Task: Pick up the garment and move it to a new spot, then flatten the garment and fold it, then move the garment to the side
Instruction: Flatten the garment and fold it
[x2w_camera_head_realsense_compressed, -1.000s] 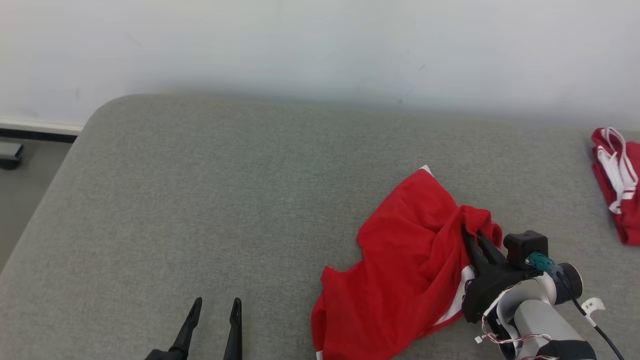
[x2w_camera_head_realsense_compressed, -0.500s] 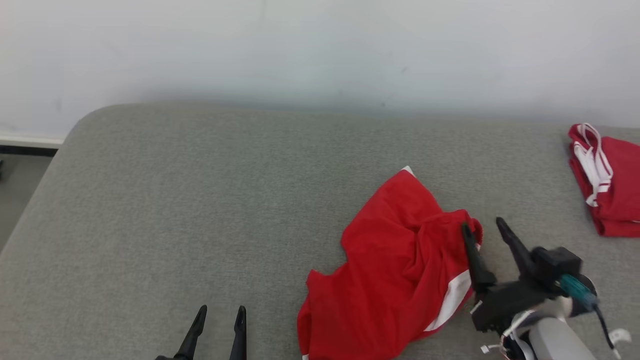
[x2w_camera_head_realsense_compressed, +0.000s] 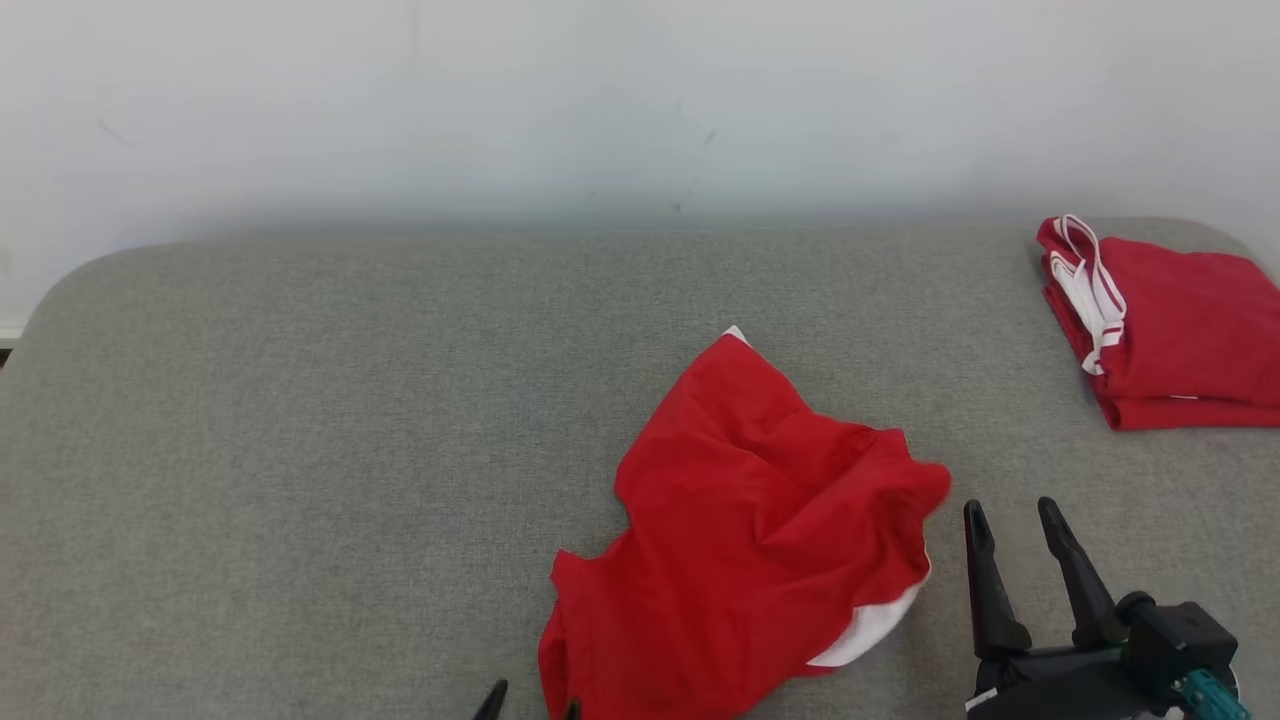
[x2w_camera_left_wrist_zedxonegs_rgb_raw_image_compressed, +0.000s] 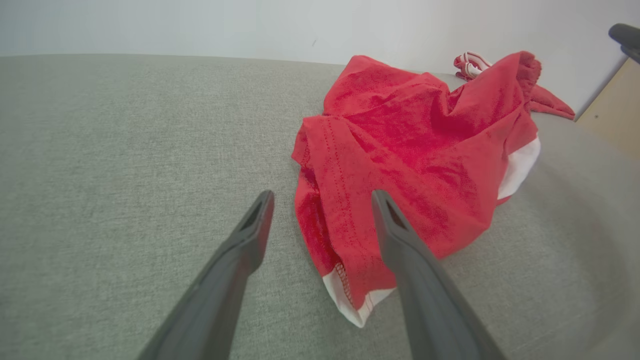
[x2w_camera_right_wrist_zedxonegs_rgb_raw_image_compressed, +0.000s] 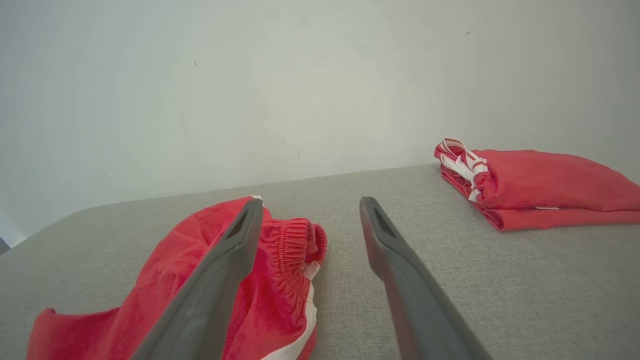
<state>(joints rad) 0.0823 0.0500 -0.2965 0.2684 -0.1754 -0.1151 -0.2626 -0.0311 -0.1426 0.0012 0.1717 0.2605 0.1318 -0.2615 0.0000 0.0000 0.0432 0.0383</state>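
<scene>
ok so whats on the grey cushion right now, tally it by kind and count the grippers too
crumpled red garment: 1
folded red pile: 1 (pieces in it cannot be told)
open grippers: 2, the left gripper and the right gripper
total: 4

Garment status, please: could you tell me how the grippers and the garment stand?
Left gripper open, empty, by garment; right gripper open, empty, beside its waistband. Crumpled on grey cushion, not yet flattened. Folded red pile far right, apart.
</scene>
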